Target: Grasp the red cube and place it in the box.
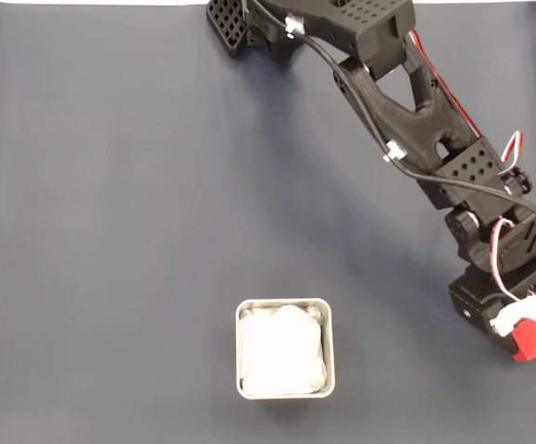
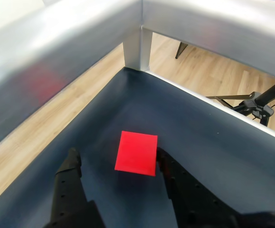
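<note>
The red cube sits on the dark mat at the far right edge of the fixed view, well to the right of the box. The box is grey metal with a white wrinkly lining. My gripper hangs over the cube. In the wrist view the red cube lies between the two black fingers of my gripper. The right finger touches the cube's side, and the left finger stands a clear gap away. The gripper is open.
The cube lies close to the table's corner, where a silver metal rail and post run along the mat's edges. Beyond them are a wooden floor and a black tripod. The arm's base is at the top.
</note>
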